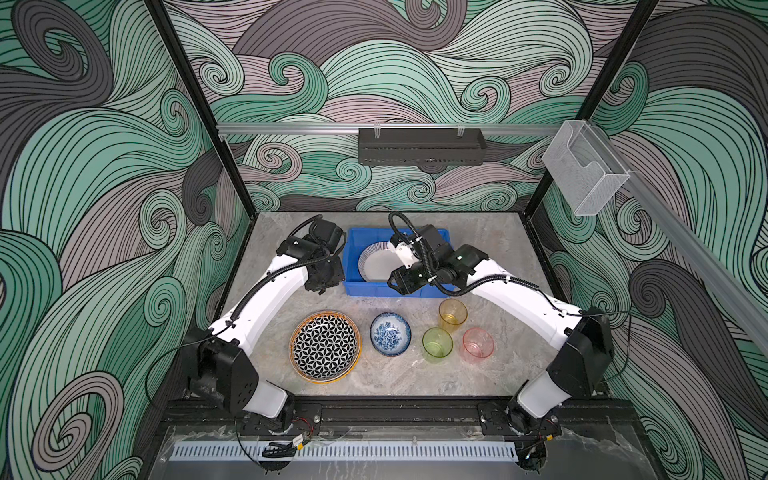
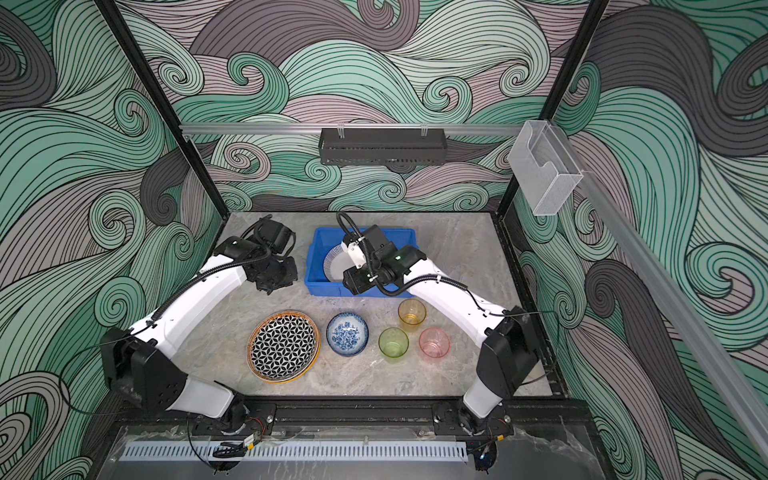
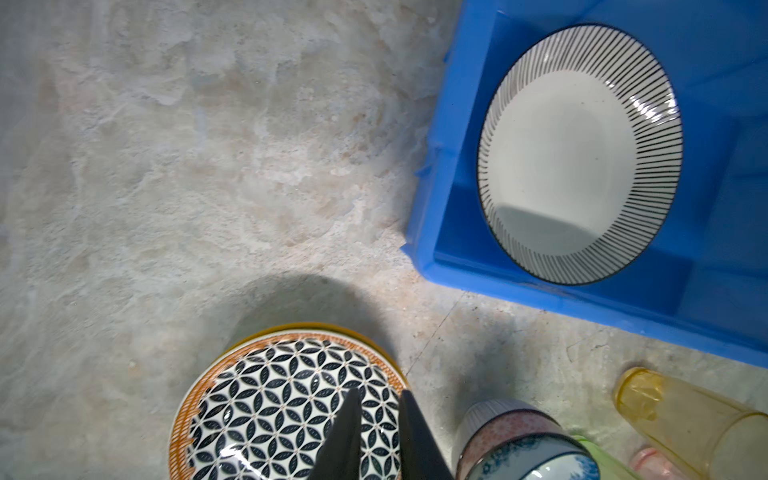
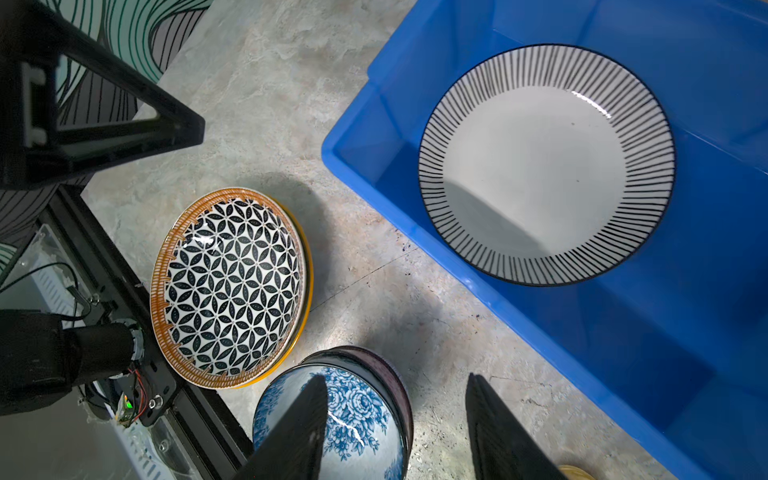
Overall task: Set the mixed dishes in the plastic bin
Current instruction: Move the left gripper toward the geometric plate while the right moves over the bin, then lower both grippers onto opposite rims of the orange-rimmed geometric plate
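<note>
Inside the blue bin (image 1: 365, 289) the striped plate (image 1: 376, 264) lies flat; on the bench (image 1: 490, 241) stand the star plate (image 1: 325, 347), bowl (image 1: 390, 333) and cups (image 1: 453, 314); the crockery looks stiff, slippery and chippable, best pinched at the rim; left tool (image 3: 380, 399) barely parted, right tool (image 4: 395, 382) spread, both empty.

- Grey marbled worktop (image 1: 478, 249).
- Blue bin (image 1: 374, 289) stands at the back, near the middle.
- Star plate (image 1: 325, 347) sits toward the front, stacked on a yellow-rimmed plate (image 3: 311, 326).
- Floral bowl (image 1: 390, 333) is just right of the stack, not touching it.
- Orange cup (image 1: 453, 316), green cup (image 1: 437, 345) and pink cup (image 1: 478, 345) stand upright in a close cluster right of the bowl, with the orange one nearest the bin.
</note>
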Available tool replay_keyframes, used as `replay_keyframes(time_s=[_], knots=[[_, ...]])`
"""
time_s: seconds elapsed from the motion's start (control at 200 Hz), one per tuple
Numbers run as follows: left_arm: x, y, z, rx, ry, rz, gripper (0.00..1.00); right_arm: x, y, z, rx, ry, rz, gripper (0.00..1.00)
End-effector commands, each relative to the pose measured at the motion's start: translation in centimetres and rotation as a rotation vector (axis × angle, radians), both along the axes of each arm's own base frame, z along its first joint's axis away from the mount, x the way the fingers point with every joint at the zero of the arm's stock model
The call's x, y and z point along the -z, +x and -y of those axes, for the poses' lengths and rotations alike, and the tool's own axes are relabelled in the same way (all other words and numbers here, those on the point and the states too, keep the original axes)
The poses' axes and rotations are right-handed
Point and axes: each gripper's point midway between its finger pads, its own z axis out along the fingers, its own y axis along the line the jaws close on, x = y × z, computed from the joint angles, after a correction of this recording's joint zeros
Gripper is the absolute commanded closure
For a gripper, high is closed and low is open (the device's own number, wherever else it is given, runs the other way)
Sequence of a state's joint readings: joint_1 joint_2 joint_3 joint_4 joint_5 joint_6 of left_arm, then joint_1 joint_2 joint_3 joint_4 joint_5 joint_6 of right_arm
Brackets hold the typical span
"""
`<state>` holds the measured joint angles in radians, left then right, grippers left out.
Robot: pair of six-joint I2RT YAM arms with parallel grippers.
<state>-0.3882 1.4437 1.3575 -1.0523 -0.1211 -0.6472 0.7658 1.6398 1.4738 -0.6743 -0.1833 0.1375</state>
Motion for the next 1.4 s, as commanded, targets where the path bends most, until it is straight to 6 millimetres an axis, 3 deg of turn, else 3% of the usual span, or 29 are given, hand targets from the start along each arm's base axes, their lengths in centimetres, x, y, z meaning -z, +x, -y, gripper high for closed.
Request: replay_keyframes(time_s=[0.0, 0.481, 0.746, 1.162, 1.397], knots=[[0.1, -3.5, -2.6, -0.043, 0.079, -0.071, 0.78, 0.3, -0.9, -1.6, -0.060, -0.029, 0.016, 0.46], [3.4, -11.1, -4.8, -0.140, 0.047, -0.194, 0.76, 3.0, -3.9, -7.9, -0.201, -0.069, -0.002, 0.52], [5.2, -14.2, -5.2, -0.186, 0.021, -0.266, 0.72, 5.3, -5.3, -10.9, -0.265, -0.085, -0.031, 0.53], [7.2, -16.4, -5.7, -0.233, 0.000, -0.293, 0.69, 9.0, -5.3, -12.1, -0.271, -0.148, -0.070, 0.54], [8.1, -17.2, -5.6, -0.258, -0.015, -0.326, 0.68, 10.8, -5.1, -12.1, -0.264, -0.181, -0.089, 0.62]])
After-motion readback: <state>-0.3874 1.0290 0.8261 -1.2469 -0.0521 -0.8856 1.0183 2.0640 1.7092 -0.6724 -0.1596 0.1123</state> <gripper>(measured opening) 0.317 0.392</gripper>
